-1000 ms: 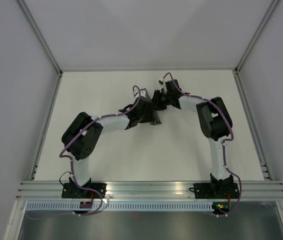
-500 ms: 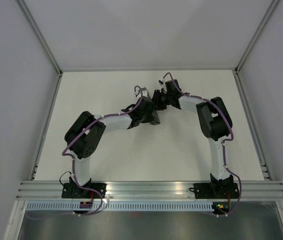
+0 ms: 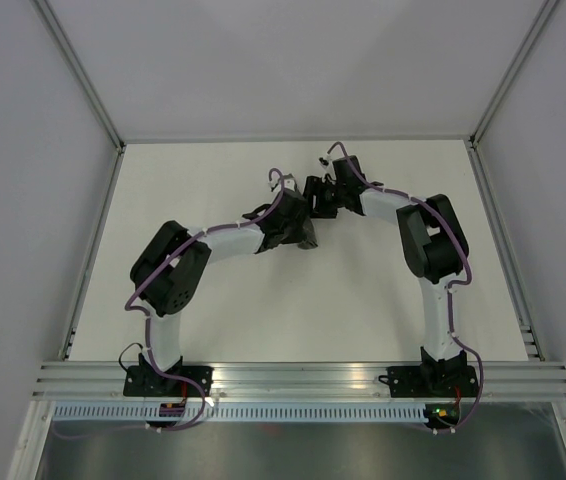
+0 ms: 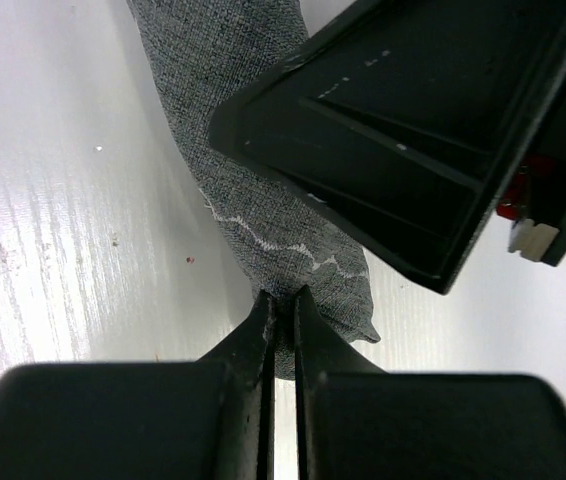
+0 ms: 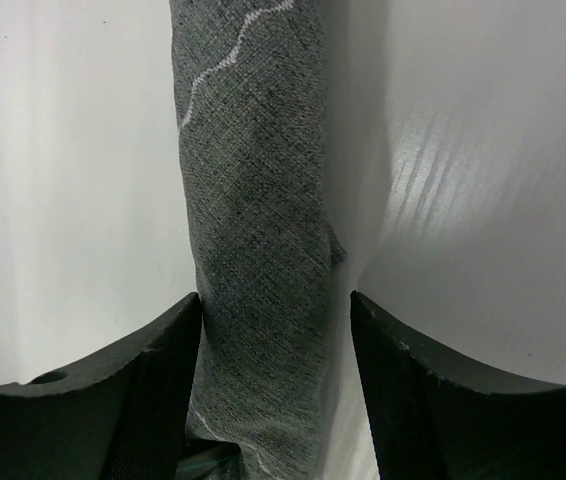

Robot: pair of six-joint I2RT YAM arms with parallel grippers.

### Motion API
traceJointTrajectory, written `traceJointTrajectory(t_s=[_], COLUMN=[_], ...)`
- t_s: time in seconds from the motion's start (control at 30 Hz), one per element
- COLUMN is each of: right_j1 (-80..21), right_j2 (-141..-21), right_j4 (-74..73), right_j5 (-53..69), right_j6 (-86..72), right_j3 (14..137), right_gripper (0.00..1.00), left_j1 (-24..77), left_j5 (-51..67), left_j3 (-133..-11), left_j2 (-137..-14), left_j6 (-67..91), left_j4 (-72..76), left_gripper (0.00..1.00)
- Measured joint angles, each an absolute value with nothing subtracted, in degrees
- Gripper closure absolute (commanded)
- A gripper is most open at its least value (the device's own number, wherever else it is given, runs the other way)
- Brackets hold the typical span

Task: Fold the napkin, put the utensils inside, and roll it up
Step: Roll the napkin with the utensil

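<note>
**A:** Status on both ends?

**B:** I've got the dark grey fabric napkin [image 4: 263, 190] rolled into a tight tube, lying flat on the white table [image 4: 63, 200]. Left gripper [image 4: 283, 305] is closed right at the tube's near end. It looks like a fold of cloth is nipped between the tips, but the view is tight, so I won't swear to it.

**A:** Right side?

**B:** Right gripper [image 5: 275, 305] is spread wide, straddling the tube across its width. One finger touches the cloth, the other stands just off it. It grips nothing.

**A:** Axis?

**B:** The long axis runs straight out from the left tips and passes under the right wrist. Both grippers are on the same tube, left at the end, right further along. I'd say any tidy-up pull goes along that axis.

**A:** Fork?

**B:** Not in any view.
</note>
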State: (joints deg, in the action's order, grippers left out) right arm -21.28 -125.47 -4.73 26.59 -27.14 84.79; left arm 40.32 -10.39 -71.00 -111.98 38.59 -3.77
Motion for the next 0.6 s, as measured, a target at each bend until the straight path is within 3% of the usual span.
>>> traceJointTrajectory(t_s=[0.6], right_j1=[-18.68], right_j2=[-123.11], right_j4=[-11.27], right_j5=[24.84], right_j6=[-19.81], right_j3=[85.08], right_gripper=[0.23], left_j1=[38.52], left_j5=[-5.87], left_j3=[-75.2], left_j2=[-113.34], left_j6=[30.5], left_j4=[-9.3], left_gripper=[0.98])
